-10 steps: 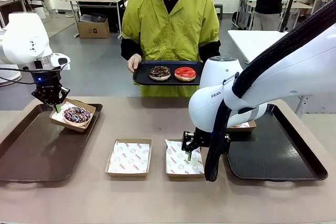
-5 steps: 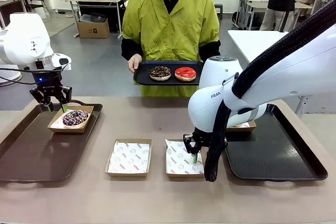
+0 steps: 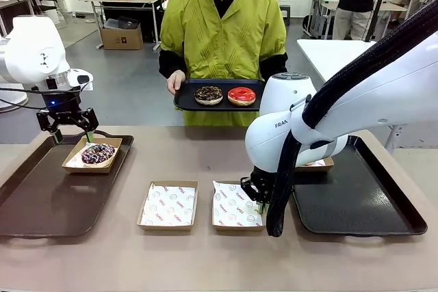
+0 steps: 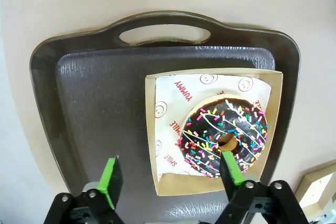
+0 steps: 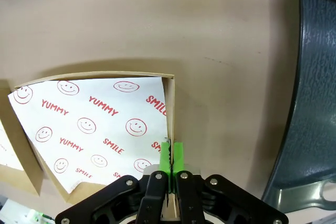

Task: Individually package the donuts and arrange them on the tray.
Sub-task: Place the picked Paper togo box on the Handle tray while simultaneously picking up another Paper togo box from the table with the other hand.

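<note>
On the table, a dark tray at nine o'clock carries the boxed purple sprinkled donut; the left claw hangs spread wide just above it. At twelve o'clock a person holds a small tray with the chocolate donut and red donut. The right claw is pinched shut on a paper-lined box, on its three-o'clock wall

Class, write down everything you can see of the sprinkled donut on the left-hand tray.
The ring donut has dark glossy icing, thin white drizzle and multicoloured sprinkles. It lies flat in a square cardboard box lined with printed paper, on the left dark tray. Only the paper touches it; the open left pincer hovers above.
</note>
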`<action>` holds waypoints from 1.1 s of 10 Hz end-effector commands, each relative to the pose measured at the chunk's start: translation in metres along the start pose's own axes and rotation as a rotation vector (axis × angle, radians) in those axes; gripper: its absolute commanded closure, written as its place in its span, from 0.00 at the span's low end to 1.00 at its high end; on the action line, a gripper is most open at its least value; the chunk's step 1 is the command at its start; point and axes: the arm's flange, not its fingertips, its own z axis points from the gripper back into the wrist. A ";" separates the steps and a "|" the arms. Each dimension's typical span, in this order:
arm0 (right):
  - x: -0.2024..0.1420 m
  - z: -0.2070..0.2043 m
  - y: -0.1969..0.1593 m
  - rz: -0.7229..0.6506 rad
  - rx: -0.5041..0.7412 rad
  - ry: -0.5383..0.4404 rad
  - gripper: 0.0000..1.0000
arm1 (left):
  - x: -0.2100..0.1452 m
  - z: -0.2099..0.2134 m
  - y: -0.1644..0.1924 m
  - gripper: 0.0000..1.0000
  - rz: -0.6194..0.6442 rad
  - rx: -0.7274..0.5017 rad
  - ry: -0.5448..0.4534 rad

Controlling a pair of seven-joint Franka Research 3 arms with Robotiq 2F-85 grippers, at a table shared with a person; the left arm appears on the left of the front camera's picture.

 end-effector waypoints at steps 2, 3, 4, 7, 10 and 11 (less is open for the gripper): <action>0.004 0.003 0.004 -0.001 -0.026 0.013 1.00 | -0.003 0.008 0.004 0.09 0.014 -0.033 0.002; 0.006 0.011 0.006 0.001 -0.032 0.040 1.00 | -0.009 0.011 0.011 0.09 0.001 -0.073 0.010; 0.006 0.028 0.009 0.002 -0.049 0.064 1.00 | -0.021 0.018 0.022 0.09 -0.029 -0.162 0.026; 0.018 0.110 0.020 -0.027 -0.081 -0.006 1.00 | -0.074 0.049 0.091 0.09 -0.037 -0.516 0.047; 0.055 0.170 0.028 -0.059 -0.096 -0.028 1.00 | -0.128 0.066 0.166 0.09 -0.048 -0.956 -0.033; 0.072 0.182 0.031 -0.070 -0.104 -0.012 1.00 | -0.142 0.067 0.186 0.09 -0.016 -1.036 -0.066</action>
